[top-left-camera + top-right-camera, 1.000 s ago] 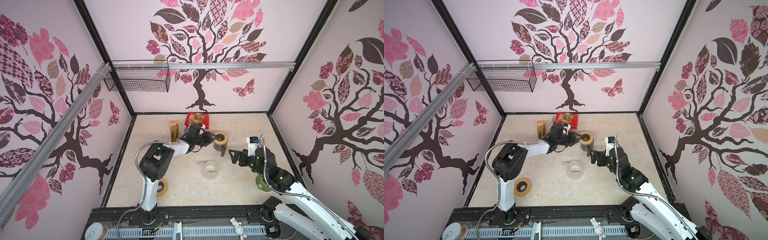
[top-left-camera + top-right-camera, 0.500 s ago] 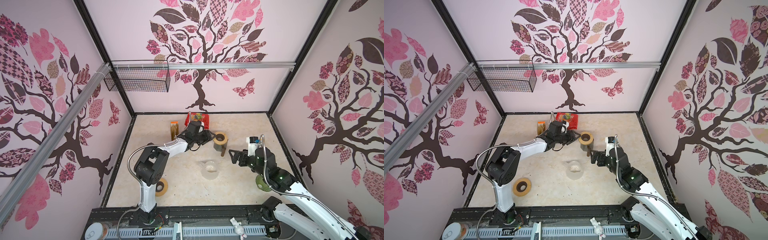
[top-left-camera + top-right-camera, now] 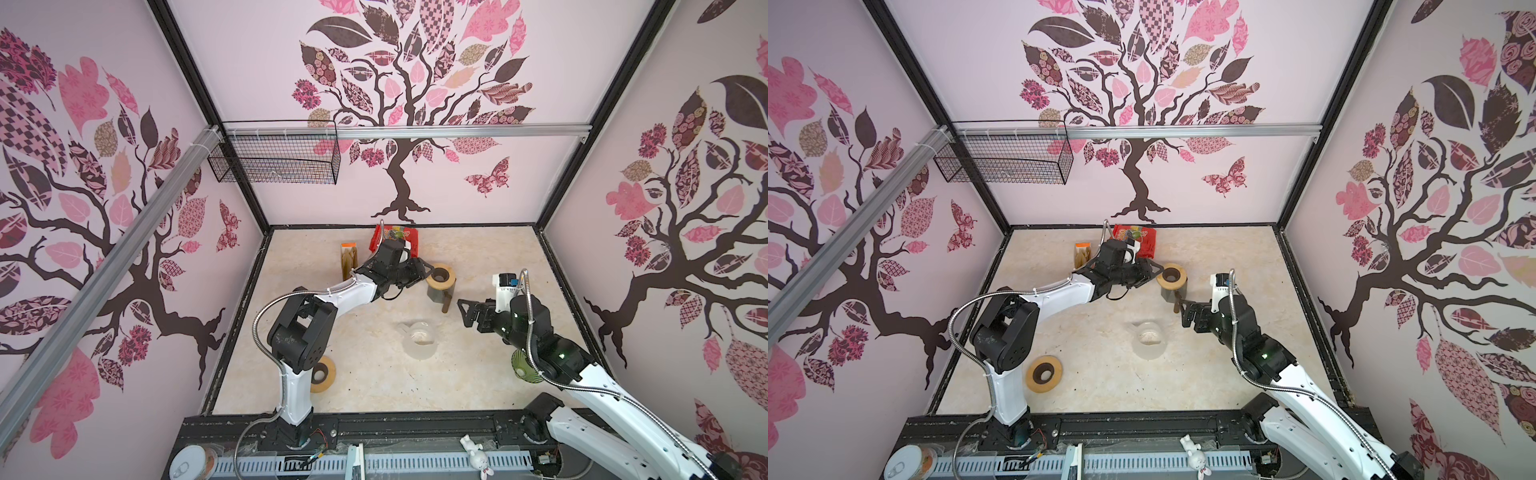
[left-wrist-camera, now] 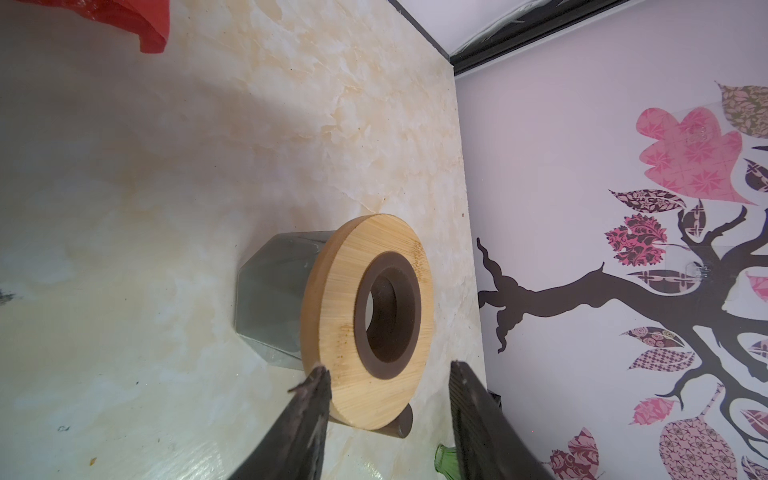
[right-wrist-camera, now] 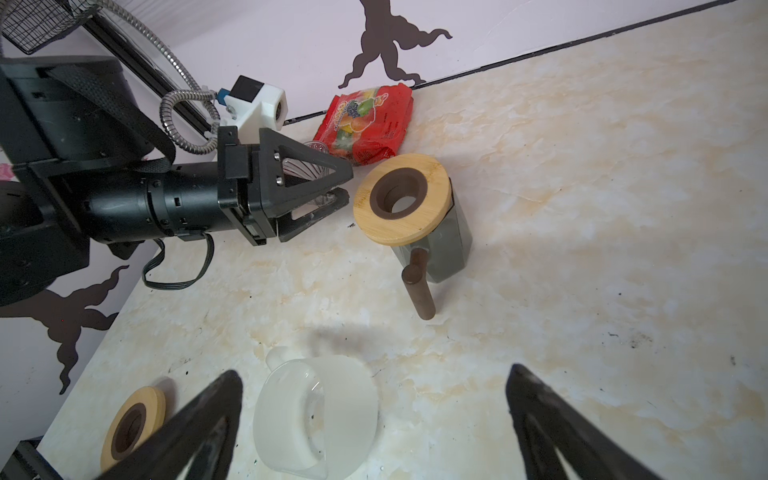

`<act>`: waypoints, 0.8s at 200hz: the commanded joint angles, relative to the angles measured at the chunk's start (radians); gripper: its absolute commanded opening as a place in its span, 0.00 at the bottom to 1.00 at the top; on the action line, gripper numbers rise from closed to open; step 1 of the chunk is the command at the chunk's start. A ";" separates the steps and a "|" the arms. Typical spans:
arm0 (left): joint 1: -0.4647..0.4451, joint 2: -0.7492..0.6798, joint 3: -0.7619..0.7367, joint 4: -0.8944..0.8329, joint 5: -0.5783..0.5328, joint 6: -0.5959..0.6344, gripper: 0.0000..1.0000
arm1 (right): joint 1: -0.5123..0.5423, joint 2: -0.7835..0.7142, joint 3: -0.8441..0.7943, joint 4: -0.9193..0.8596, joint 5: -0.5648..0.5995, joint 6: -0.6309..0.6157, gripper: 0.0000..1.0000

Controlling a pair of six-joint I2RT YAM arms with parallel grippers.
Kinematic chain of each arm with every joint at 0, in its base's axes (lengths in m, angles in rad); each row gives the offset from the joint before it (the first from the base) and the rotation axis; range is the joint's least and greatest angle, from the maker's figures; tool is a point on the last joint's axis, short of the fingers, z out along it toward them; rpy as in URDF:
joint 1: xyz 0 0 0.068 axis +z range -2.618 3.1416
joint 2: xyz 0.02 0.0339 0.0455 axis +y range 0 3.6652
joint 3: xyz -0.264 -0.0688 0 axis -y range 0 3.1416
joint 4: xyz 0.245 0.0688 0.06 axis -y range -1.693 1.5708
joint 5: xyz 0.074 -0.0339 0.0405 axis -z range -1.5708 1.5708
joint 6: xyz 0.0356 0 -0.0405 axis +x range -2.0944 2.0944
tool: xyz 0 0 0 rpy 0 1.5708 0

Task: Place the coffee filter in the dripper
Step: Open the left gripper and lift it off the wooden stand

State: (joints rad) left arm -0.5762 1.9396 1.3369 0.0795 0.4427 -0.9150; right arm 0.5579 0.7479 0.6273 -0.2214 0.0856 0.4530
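Brown coffee filters [image 3: 348,262] stand in a clear, orange-topped holder at the back left, seen in both top views [image 3: 1082,255]. The dripper [image 3: 432,284] is a grey glass pot with a wooden ring top and a stick handle, right of the holder. My left gripper [image 3: 424,269] hovers level with the ring's left edge, open and holding nothing. In the left wrist view the ring [image 4: 345,316] lies just ahead of the left gripper [image 4: 384,370]. My right gripper [image 3: 462,313] hangs wide open to the right of the dripper [image 5: 428,208].
A frosted white pitcher [image 3: 419,340] sits mid-table, left of the right gripper [image 5: 374,372]. A red snack bag [image 3: 409,243] lies at the back wall. A spare wooden ring [image 3: 1043,373] lies front left. A green glass piece [image 3: 521,368] sits under the right arm. Clear ribbed glass [image 5: 309,164] shows behind the left fingers.
The left arm has shifted a little, keeping its gripper beside the wooden ring. The right arm has stayed still.
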 commanded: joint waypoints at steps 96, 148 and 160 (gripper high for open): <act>-0.017 0.059 0.082 0.051 0.033 -0.033 0.49 | 0.004 -0.011 -0.001 0.004 0.017 0.006 1.00; -0.026 0.056 0.103 0.075 0.069 -0.053 0.49 | 0.005 -0.009 -0.001 0.005 0.016 0.006 1.00; -0.026 0.030 0.105 0.075 0.071 -0.044 0.49 | 0.005 -0.008 0.000 0.004 0.017 0.004 1.00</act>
State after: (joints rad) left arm -0.5961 1.9926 1.3800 0.1196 0.4919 -0.9600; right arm 0.5579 0.7467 0.6273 -0.2214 0.0864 0.4534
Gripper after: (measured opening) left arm 0.494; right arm 0.999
